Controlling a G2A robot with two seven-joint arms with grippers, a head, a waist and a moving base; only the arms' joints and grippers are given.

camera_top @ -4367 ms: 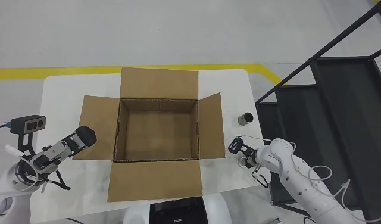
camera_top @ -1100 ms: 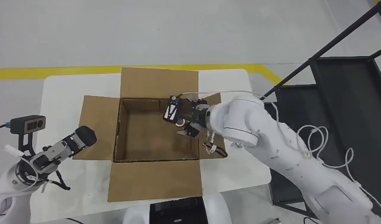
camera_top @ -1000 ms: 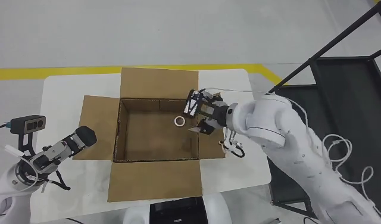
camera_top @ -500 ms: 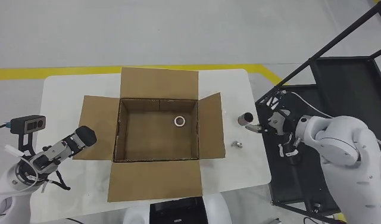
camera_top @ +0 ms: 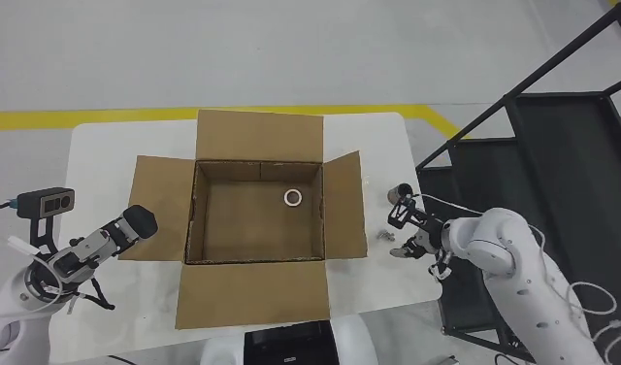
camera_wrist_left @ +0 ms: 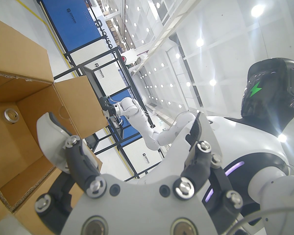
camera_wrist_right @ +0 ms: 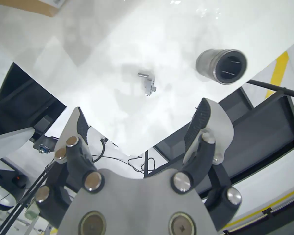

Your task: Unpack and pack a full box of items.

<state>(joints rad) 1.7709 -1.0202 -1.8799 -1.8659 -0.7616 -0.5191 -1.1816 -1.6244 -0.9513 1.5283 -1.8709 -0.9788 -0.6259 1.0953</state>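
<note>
Box [camera_top: 260, 170]: cardboard, open, all four flaps folded out flat, set in the middle of the bench [camera_top: 107, 161].
Ring [camera_top: 292, 198]: small, metal, flat on the box floor toward the back right corner. Absent from the box a few seconds ago, so counted as the first item packed.
Cylinder [camera_wrist_right: 220, 65]: metal sleeve with a dark bore, on the bench right of the box, close to the bench's right edge. Same spot as before, untouched.
Fitting [camera_wrist_right: 147, 84]: small metal piece, loose on the bench between the right flap and the bench edge, nearer the robot than the cylinder and apart from it.
Right gripper [camera_wrist_right: 142, 111]: fingers spread apart, nothing between them, poised over the bench's right side just beside the fitting. Contact not apparent.
Left gripper [camera_wrist_left: 122, 125]: fingers spread apart, empty, parked beside the outer edge of the left flap, unmoved throughout.
Change: right arm over the box about a second ago, ring let go there, arm then swung back out past the right flap and lowered toward the loose parts.
Meaning: packing phase judged under way and early, with one item in and at least two left on the bench.
Step in hand: likely the pick of the fitting.
Next move: fingers centred over the fitting, lowered to the bench, closed on its short body.
Risk: small, low part, prone to slipping or skidding toward the nearby bench edge.
</note>
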